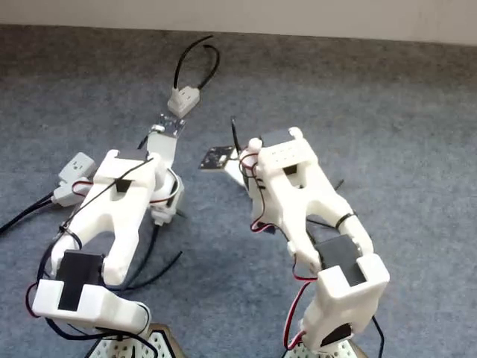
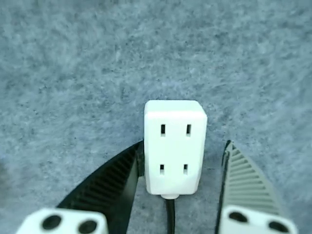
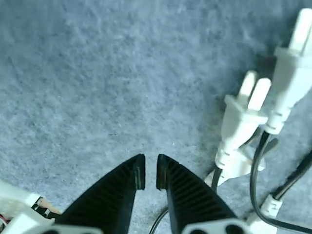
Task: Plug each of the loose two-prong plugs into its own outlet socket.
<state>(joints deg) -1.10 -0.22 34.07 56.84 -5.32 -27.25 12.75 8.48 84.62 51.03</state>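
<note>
Grey carpet (image 1: 395, 104) lies under both arms. In the left wrist view the left gripper (image 2: 183, 146) has its jaws apart around a white socket (image 2: 174, 146). The black finger (image 2: 114, 180) sits right against one side of the socket. The pale finger (image 2: 241, 180) stands off from the other side, with carpet showing between. Both pairs of slots face the camera and are bare, and a black cord (image 2: 170, 214) leaves the socket's end nearest the gripper.

In the right wrist view the right gripper (image 3: 147, 170) hangs low over bare carpet. Its jaws are almost together, with a thin gap and nothing in it. Off to one side, apart from the fingers, lie two white plugs. The near plug (image 3: 242, 119) and the far plug (image 3: 291, 66) lie side by side, prongs pointing away from the gripper. Black leads (image 3: 256, 170) run back from their bases.

In the high view the left arm (image 1: 119, 201) stretches towards a far socket (image 1: 182, 99), whose black cable (image 1: 195, 63) loops away beyond it. A side socket (image 1: 74, 173) lies just beside that arm. Neither is the one between the left jaws. The right arm (image 1: 298, 186) reaches to the middle of the carpet.
</note>
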